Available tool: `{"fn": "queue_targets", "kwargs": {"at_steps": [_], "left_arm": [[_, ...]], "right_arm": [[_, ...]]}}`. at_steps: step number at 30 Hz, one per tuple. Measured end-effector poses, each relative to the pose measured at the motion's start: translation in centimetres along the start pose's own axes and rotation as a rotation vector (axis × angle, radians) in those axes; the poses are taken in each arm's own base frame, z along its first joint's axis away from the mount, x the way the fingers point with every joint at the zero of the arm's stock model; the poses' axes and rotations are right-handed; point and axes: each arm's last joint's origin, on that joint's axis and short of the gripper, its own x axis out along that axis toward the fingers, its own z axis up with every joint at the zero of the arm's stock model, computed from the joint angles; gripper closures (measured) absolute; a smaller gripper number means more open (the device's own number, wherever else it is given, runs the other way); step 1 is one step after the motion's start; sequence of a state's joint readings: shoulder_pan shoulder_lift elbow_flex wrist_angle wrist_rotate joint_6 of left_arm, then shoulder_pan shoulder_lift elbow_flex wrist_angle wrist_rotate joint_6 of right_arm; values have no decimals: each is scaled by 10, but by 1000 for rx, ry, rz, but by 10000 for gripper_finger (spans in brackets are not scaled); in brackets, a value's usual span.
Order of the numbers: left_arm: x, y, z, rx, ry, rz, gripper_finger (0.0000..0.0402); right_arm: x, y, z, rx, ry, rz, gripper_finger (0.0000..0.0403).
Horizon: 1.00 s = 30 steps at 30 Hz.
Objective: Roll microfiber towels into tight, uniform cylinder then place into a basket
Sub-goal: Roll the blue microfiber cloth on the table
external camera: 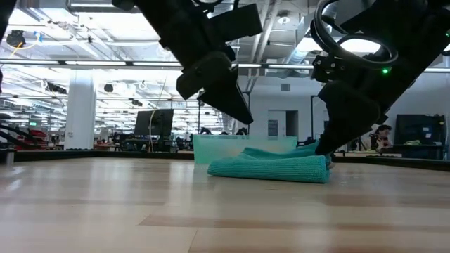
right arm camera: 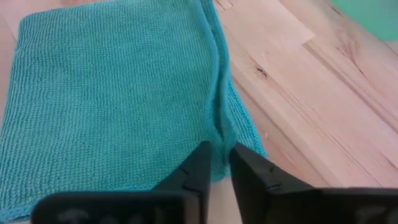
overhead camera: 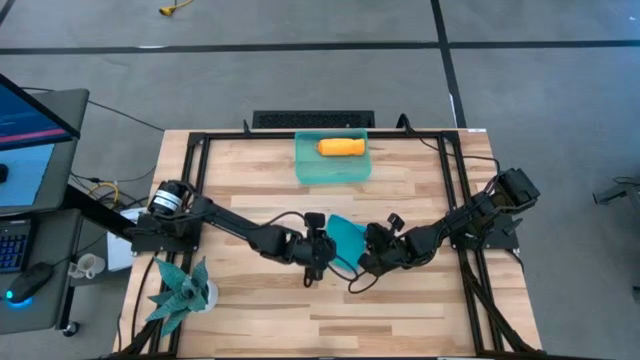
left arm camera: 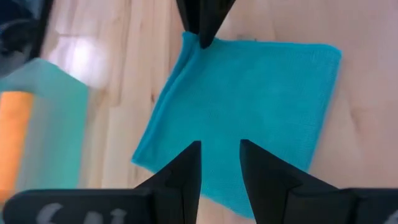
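Rolled towel (overhead camera: 341, 148) in basket (overhead camera: 305, 170); folded towel (overhead camera: 346, 240) nearer, mid-table (overhead camera: 400, 310).

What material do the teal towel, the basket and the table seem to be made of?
Teal towel: soft knitted or woven cloth, matte; fine ribbed loops show, likely microfiber.
Basket: probably plastic, translucent sea-green; the table grain shows faintly through it.
Table: light wood planks, smooth and slightly glossy; grain, seams and dark knots are visible.

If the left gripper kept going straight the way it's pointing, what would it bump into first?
Most likely the teal towel. The left gripper points down at it with its fingers a little apart and nothing between, though how far above it hangs is hard to judge.
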<state>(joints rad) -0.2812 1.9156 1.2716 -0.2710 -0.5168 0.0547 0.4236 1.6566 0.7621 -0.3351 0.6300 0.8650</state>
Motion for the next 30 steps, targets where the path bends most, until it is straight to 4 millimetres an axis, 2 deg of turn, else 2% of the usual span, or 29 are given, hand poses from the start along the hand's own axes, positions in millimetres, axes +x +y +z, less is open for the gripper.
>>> {"fn": "queue_targets", "kwargs": {"at_steps": [7, 12, 16, 24, 27, 30], "left_arm": [[2, 4, -2, -27, 16, -28, 299], [2, 3, -3, -35, 28, -31, 299], [3, 4, -3, -35, 32, -31, 299], [3, 4, -3, -36, 29, -30, 299], [3, 4, -3, -37, 27, -31, 299], [3, 3, -3, -24, 22, -76, 299]], "right_arm": [[0, 0, 0, -10, 0, 0, 261], [-2, 0, 0, -20, 5, 5, 238], [-14, -3, 1, -37, 8, 20, 238], [-57, 2, 2, -107, -122, 128, 257], [-61, 9, -2, -161, -145, 163, 263], [-56, 19, -7, -230, -163, 179, 267]]}}
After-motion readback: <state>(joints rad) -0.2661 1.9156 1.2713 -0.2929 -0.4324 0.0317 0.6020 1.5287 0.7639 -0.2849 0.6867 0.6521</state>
